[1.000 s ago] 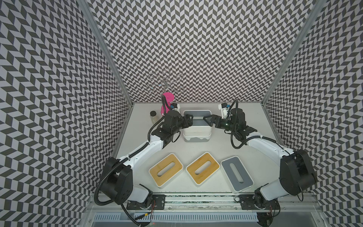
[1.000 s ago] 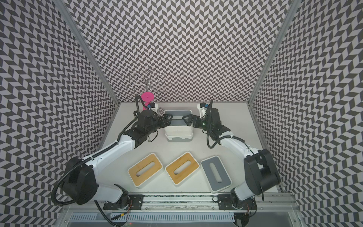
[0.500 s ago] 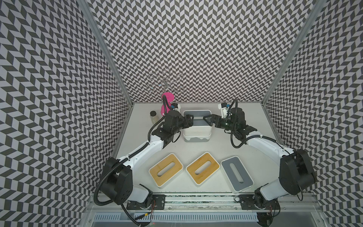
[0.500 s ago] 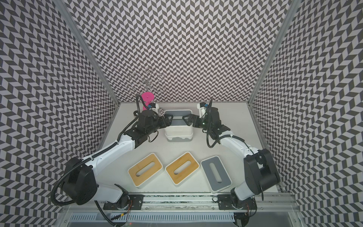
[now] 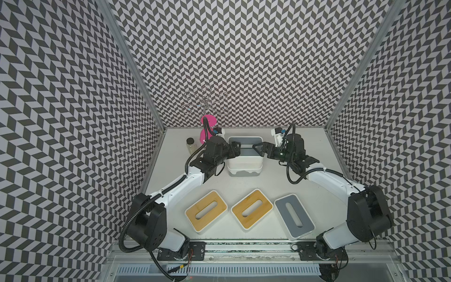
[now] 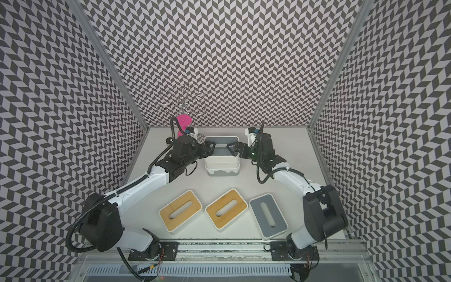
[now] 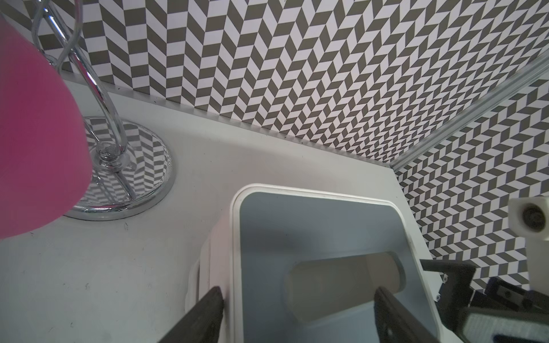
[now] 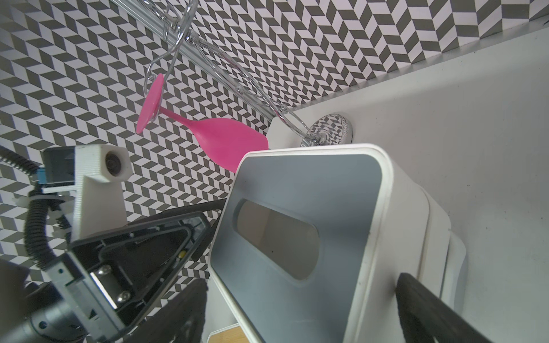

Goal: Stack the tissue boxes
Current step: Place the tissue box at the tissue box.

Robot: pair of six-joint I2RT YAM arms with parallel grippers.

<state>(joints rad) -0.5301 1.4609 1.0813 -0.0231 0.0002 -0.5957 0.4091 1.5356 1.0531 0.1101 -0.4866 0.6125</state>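
We flank the grey-lidded top box (image 5: pixel 244 140) of the stack (image 5: pixel 245 168) at the table's (image 5: pixel 244 183) back edge, left gripper (image 5: pixel 238 150) jaws mostly open, right gripper (image 5: pixel 256 150) jaws wide, neither clearly clamping, likely to seat it squarely, while three boxes (image 5: pixel 206 211) (image 5: pixel 251 208) (image 5: pixel 294 216) lie along the front edge.

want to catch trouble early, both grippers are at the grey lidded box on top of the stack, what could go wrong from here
1. The left gripper and right gripper straddle opposite ends of the top grey-lidded box. A finger catching as they pull away could drag it askew on the stack.
2. The left arm's wrist sits right beside the pink glass hanging on the chrome rack. A careless retreat could knock it.
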